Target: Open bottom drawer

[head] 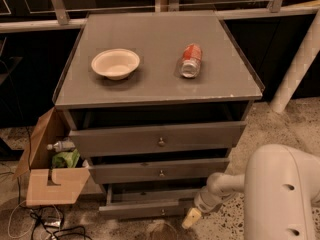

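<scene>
The grey cabinet [160, 91] has three drawers, all pulled out a little. The bottom drawer [145, 208] is the lowest and slimmest front, with a small round knob [162, 212], and stands out furthest, showing a dark gap behind it. My gripper [191, 217] hangs low at the end of the white arm [280, 194], just right of the bottom drawer's front, near the floor. It touches nothing that I can see.
A white bowl [115, 63] and a red can [190, 60] lying on its side rest on the cabinet top. An open cardboard box [50, 166] with a bottle and green item stands on the floor at left, cables in front. A white post [300, 59] is at right.
</scene>
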Action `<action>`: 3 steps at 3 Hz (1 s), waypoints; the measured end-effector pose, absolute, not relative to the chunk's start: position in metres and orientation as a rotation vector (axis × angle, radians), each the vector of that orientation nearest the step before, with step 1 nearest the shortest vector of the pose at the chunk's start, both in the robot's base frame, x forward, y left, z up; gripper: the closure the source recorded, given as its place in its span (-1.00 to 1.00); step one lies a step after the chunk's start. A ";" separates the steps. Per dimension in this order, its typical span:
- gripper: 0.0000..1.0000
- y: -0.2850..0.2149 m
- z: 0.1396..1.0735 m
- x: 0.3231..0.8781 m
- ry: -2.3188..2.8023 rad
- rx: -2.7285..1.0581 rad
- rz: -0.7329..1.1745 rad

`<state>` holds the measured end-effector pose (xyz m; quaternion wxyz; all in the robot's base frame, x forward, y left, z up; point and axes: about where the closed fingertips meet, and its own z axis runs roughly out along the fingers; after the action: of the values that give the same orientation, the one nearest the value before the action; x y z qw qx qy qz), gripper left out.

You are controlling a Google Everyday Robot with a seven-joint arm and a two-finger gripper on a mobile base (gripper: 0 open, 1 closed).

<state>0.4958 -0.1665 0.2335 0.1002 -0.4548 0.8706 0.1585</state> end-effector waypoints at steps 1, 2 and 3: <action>-1.00 -0.162 0.213 0.510 2.582 -1.367 0.470; -1.00 -0.158 0.192 0.511 2.599 -1.389 0.472; -1.00 -0.160 0.173 0.495 2.636 -1.399 0.493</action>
<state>0.4950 -0.1601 0.1727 0.0584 -0.4616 0.8701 0.1627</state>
